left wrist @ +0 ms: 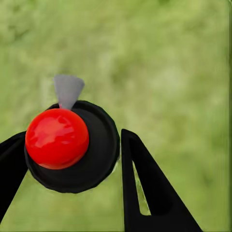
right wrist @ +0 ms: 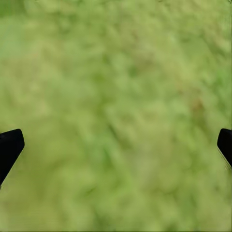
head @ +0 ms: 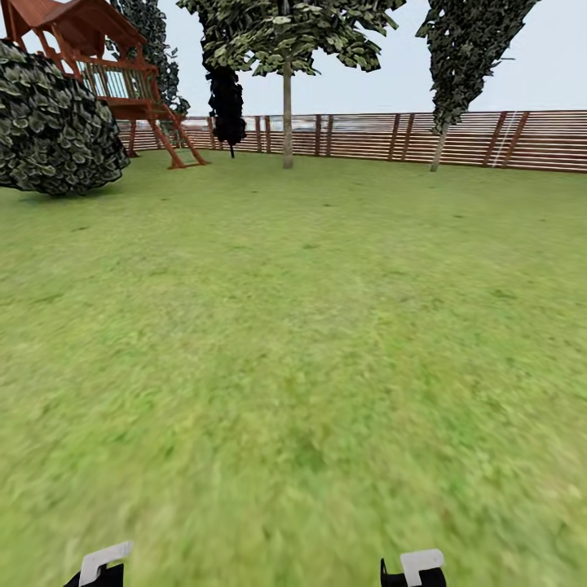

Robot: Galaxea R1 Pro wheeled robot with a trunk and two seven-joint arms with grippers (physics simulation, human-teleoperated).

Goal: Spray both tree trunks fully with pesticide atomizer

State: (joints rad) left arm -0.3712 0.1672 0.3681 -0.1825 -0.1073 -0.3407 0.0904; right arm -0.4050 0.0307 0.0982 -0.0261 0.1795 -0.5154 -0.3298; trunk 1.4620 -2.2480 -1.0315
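The pesticide atomizer (left wrist: 92,164) is a round black body with a glossy red cap (left wrist: 57,138) and a grey nozzle (left wrist: 67,89). It sits between the black fingers (left wrist: 145,193) of my left gripper (left wrist: 72,136), which is shut on it above the grass floor (left wrist: 174,72). My right gripper (right wrist: 119,137) is open over grass, holding nothing. Far off by the fence stand two trees with bare trunks, one upright (head: 287,114) and one leaning (head: 440,147). Both arm ends (head: 102,564) (head: 416,566) show at the bottom edge of the head view.
A wide lawn (head: 293,342) stretches ahead to a brown slat fence (head: 489,139). A wooden play tower (head: 122,73) and a big round bush (head: 53,130) stand at the back left, with a slim dark tree (head: 227,106) beside them.
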